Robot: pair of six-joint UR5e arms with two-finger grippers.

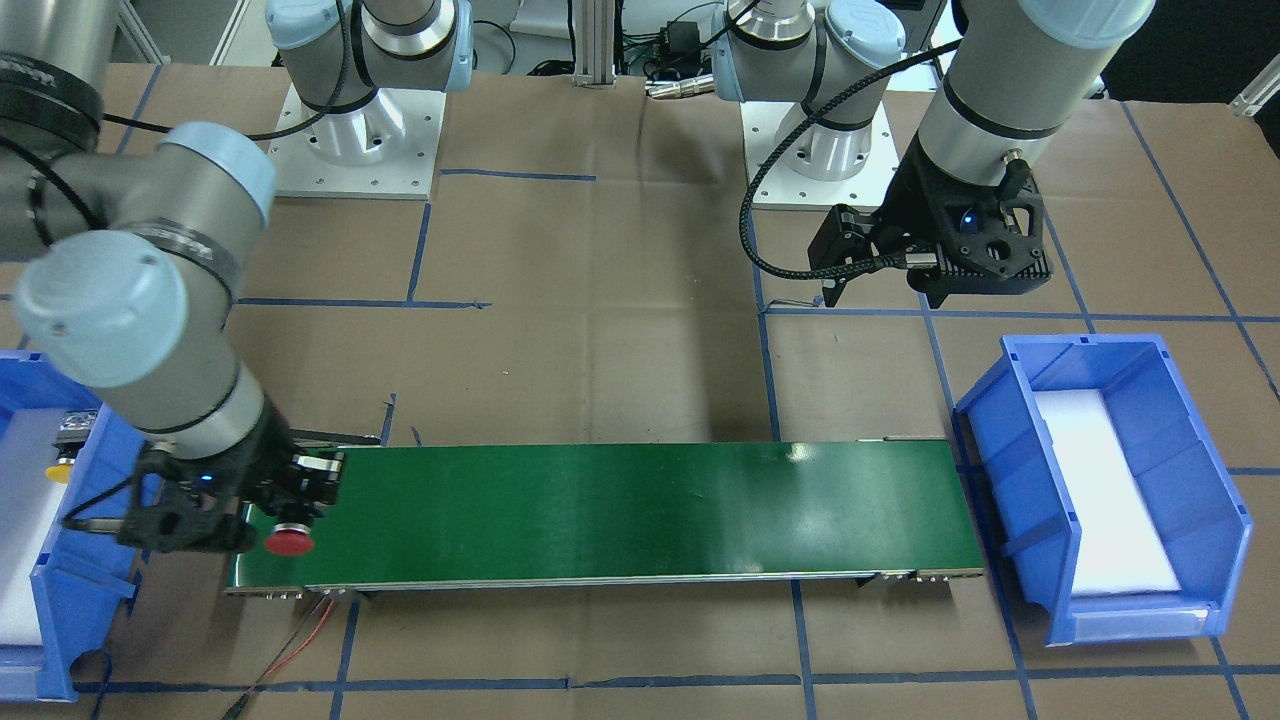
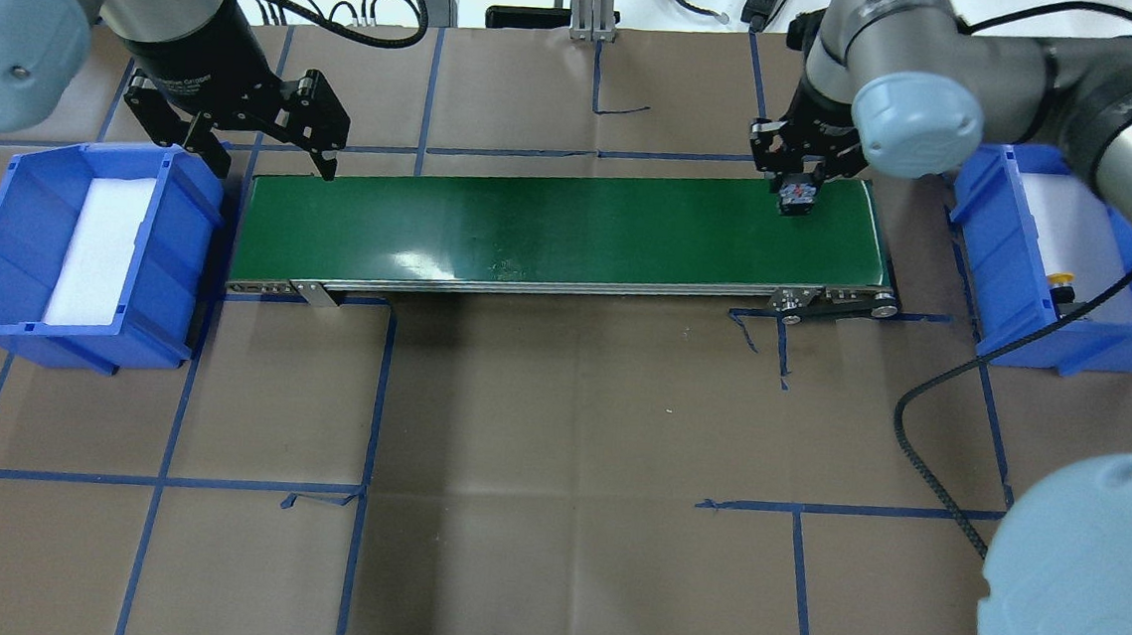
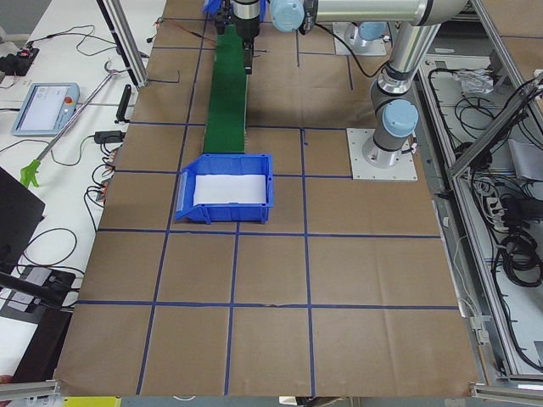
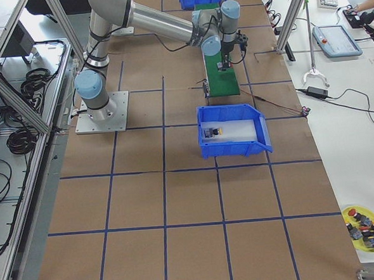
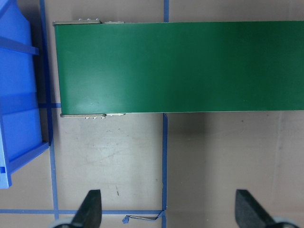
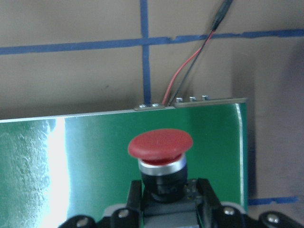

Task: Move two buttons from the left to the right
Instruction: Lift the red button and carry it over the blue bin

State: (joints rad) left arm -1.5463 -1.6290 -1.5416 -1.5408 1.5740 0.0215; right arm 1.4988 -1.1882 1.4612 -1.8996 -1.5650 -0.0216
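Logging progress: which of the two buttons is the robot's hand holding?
The red-capped button, gripped by the right hand at the green belt's end. The yellow-capped button lies loose in the blue bin beside it.

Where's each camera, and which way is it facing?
Front: across table, facing robot; left arm, right arm.
Overhead: behind robot, looking down; both arms.
Left side: table's left end, along conveyor.
Right side: table's right end; right arm nearest.
Left wrist: above conveyor end; open fingers.
Right wrist: gripped red button, also in front view.

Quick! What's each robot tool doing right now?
Left tool: open, holding nothing.
Right tool: closed on the red mushroom-capped push-button with a black body.
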